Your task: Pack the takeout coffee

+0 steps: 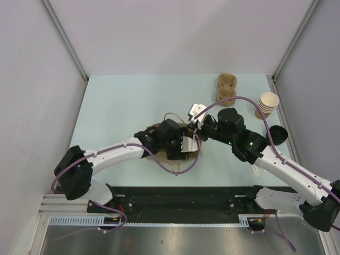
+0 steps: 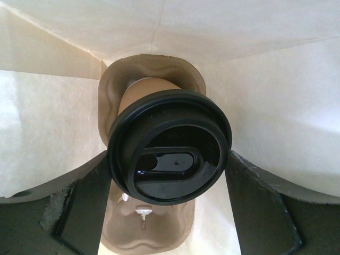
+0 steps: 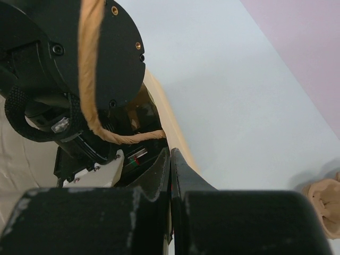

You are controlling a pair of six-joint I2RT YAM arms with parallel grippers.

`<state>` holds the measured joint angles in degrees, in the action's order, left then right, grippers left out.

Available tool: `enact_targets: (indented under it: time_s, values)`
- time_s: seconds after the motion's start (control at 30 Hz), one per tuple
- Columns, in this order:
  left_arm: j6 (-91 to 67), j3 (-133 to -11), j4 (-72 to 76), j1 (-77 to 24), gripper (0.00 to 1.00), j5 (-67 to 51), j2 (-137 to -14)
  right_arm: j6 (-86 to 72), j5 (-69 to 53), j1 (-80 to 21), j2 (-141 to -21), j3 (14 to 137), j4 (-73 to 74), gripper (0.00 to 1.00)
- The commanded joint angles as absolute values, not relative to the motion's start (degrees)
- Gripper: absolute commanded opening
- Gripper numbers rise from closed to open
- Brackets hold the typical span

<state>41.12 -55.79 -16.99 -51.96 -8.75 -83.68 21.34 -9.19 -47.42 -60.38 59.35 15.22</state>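
Observation:
The takeout coffee [image 2: 146, 90] is a brown paper cup with a black lid [image 2: 170, 154]. It stands tilted in a pulp carrier [image 2: 149, 228] at the bottom of the tan paper bag [image 2: 265, 106]. My left gripper [image 2: 169, 175] reaches down into the bag [image 1: 155, 128]. Its two fingers [image 2: 79, 212] press against the lid's sides. In the top view the left gripper [image 1: 183, 144] is mostly hidden by its wrist. My right gripper [image 3: 171, 159] is shut on the bag's rim [image 3: 175, 133], at the bag's right side [image 1: 197, 125].
A stack of empty paper cups [image 1: 268, 103] stands at the back right, with spare pulp carriers [image 1: 227, 87] to its left. A loose black lid [image 1: 277, 134] lies near the right edge. The bag's twisted handle [image 3: 87, 79] hangs across the left arm's wrist [image 3: 53, 53].

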Motion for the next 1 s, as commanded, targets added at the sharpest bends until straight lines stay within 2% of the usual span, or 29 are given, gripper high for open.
enact_targets:
  time_s: [0.0, 0.97]
  values:
    - [37.3, -59.5, -18.4, -49.6, 0.16, -9.2, -87.2, 20.2, -15.2, -48.2, -61.6, 59.7, 13.1, 0.0]
    - [37.4, -67.1, -20.0, -44.1, 0.11, -17.3, -101.6, 22.5, -22.6, -36.8, -70.5, 59.7, 7.0, 0.0]
